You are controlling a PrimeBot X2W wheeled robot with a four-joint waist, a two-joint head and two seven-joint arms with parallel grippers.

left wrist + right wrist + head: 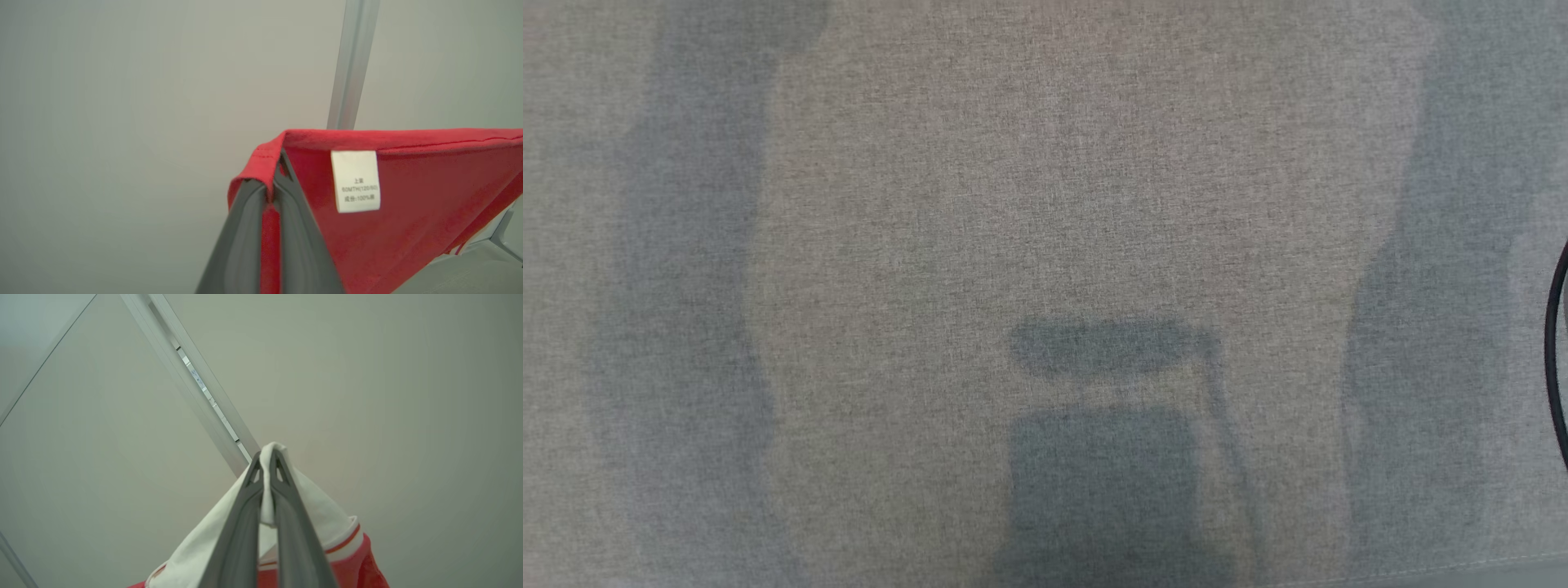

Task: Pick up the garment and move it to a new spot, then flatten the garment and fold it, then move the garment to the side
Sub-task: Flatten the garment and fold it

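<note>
One limp red garment (408, 212), white striped cuff (346, 535).

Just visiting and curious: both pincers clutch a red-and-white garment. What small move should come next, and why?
Probably lower the garment onto the grey table to lay it out. The left pincer is shut on its red hem and the right pincer on a white edge.
</note>
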